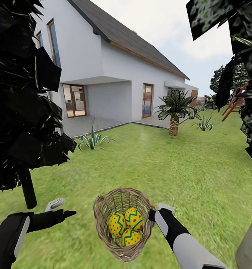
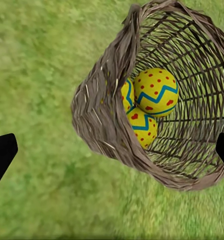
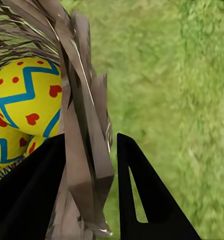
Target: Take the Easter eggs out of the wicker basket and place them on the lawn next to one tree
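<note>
Tan-brown wicker, loosely woven with a braided rim, makes up the basket (image 1: pixel 123 224), which sits low in the head view between the two arms, its mouth tipped toward the camera so its inside shows. Three Easter eggs (image 1: pixel 126 225) lie bunched together inside it, yellow with red dots and blue-green zigzag bands, touching one another. Just beside the basket's right edge is the right gripper (image 1: pixel 154 216); its wrist view shows the two black fingers set one on each side of the basket's rim wall (image 3: pixel 87 150), one inside by the eggs (image 3: pixel 27 95) and one outside over grass, so it appears to have the rim pinched. Off to the basket's left, well apart from it, the left gripper (image 1: pixel 60 209) hangs over the lawn (image 1: pixel 186 168) with its fingers spread wide and nothing between them; its wrist view looks onto the basket (image 2: pixel 107 125) and the eggs (image 2: pixel 155 92). Left of the basket and a little beyond it stands a thin black trunk (image 1: pixel 28 188) under black foliage. Farther past the basket come a spiky plant (image 1: pixel 92 140), a short palm (image 1: pixel 174 112) and the white house (image 1: pixel 111 67). Dark foliage speckled pale (image 1: pixel 249 56) hangs far off to the basket's right.
</note>
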Available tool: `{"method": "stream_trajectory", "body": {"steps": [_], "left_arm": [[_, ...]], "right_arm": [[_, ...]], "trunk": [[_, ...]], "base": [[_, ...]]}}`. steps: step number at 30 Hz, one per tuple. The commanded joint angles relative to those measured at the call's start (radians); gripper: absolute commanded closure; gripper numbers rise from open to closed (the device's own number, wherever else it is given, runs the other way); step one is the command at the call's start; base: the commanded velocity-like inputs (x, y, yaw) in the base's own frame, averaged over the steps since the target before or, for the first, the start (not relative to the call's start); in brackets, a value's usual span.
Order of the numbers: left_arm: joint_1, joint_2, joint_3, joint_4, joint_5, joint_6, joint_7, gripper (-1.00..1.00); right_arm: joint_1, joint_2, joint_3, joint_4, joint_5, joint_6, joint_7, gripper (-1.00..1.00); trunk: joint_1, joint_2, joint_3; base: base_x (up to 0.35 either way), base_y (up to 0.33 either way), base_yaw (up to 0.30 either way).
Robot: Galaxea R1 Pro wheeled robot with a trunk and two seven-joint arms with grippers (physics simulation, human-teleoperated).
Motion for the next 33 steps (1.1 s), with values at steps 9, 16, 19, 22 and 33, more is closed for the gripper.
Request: {"method": "stream_trajectory", "body": {"steps": [9, 16, 19, 22, 33], "left_arm": [[-0.001, 0.000, 0.002, -0.001, -0.003, 0.007, -0.006, -1.00], [-0.001, 0.000, 0.002, -0.001, -0.003, 0.006, -0.006, -1.00], [-0.001, 0.000, 0.002, -0.001, -0.003, 0.005, -0.006, -1.00], [-0.001, 0.000, 0.002, -0.001, -0.003, 0.005, -0.007, -1.00], [-0.001, 0.000, 0.002, -0.001, -0.003, 0.005, -0.006, -1.00]], "right_arm": [[0.000, 0.001, -0.001, -0.002, -0.012, 0.002, -0.006, 1.00], [-0.001, 0.001, -0.001, -0.002, -0.012, 0.002, -0.006, 1.00], [0.000, 0.001, -0.001, -0.002, -0.012, 0.002, -0.006, 1.00], [0.000, 0.001, -0.001, -0.002, -0.012, 0.002, -0.006, 1.00], [0.000, 0.001, -0.001, -0.002, -0.012, 0.002, -0.006, 1.00]], "trunk": [[0.035, -0.065, -0.030], [0.062, -0.114, -0.052], [0.073, -0.135, -0.061], [0.085, -0.156, -0.071], [0.127, -0.233, -0.105]], "base": [[0.000, 0.000, 0.000], [0.000, 0.000, 0.000], [0.000, 0.000, 0.000], [0.000, 0.000, 0.000], [0.000, 0.000, 0.000]]}}
